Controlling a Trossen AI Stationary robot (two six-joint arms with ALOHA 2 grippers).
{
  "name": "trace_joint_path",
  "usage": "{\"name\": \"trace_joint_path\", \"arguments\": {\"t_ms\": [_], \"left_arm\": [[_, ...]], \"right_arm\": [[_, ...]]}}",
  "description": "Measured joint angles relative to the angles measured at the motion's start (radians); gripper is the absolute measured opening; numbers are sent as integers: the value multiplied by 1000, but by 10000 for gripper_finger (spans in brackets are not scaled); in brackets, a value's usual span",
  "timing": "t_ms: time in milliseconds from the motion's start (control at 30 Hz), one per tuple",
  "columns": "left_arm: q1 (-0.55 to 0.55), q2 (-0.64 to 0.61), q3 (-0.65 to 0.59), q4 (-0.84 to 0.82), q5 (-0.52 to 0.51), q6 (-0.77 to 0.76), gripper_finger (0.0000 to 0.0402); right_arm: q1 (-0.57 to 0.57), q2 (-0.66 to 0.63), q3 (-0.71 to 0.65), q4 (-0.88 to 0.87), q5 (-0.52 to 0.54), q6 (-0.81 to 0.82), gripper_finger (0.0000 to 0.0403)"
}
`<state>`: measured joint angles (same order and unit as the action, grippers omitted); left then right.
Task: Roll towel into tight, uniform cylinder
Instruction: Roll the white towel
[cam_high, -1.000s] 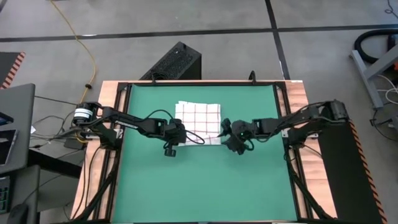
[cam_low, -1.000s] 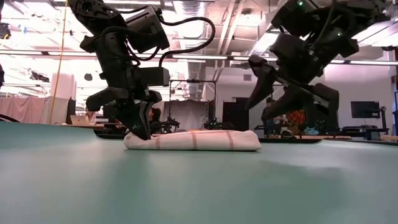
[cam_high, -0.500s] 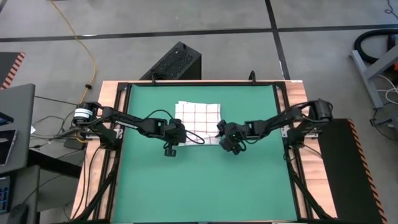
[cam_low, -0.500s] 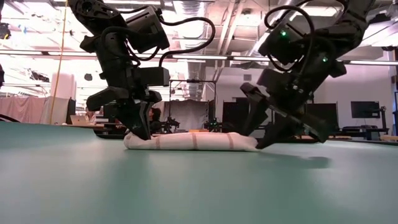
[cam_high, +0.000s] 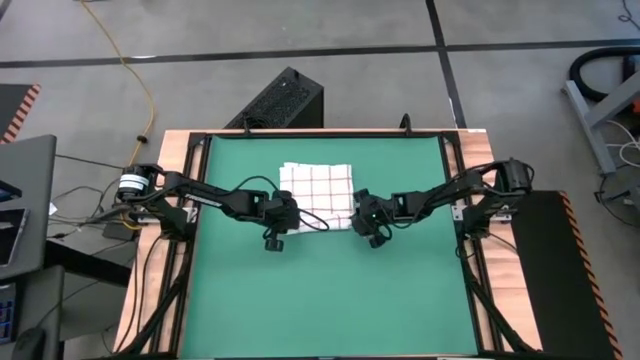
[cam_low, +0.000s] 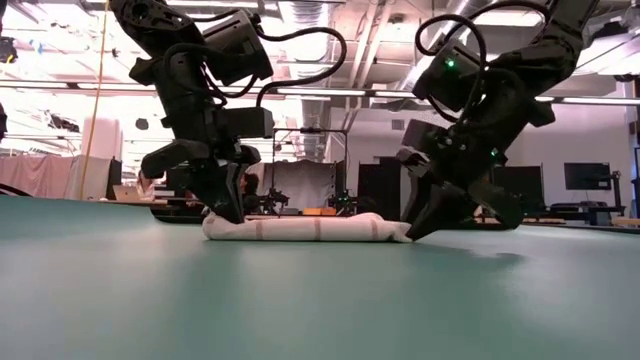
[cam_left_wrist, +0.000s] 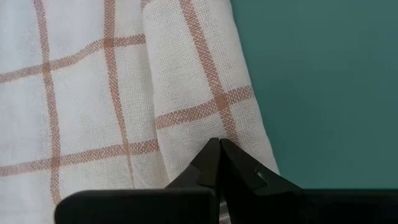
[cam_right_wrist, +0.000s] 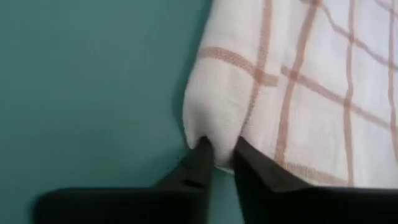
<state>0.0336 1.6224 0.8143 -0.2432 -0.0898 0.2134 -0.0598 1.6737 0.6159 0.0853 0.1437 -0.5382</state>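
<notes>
On the green mat (cam_high: 320, 290) mid-worktop, the towel (cam_high: 318, 185) lies partly rolled. Left tool (cam_high: 283, 214) pinches the roll's near-left end, closed; right tool (cam_high: 362, 213) nips its right end, slightly parted. Next: both turn the roll evenly forward.

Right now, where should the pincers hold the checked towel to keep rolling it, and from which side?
Probably by the two ends of the rolled near edge of the towel, from above, each pincer on its own side. The roll lies low and long on the green mat; the left pincer and right pincer already pinch there.
</notes>
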Motion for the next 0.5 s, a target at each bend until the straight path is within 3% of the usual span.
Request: {"name": "trace_joint_path", "arguments": {"t_ms": [133,300,500], "left_arm": [[0,0,0,3,0,-9,0],[0,-26,32,-12,21,-72,0],[12,-173,58,10,28,-133,0]], "right_arm": [[2,-5,-1,-3,0,73,17],[23,-3,28,-49,16,117,20],[37,-3,50,-100,-22,120,9]]}}
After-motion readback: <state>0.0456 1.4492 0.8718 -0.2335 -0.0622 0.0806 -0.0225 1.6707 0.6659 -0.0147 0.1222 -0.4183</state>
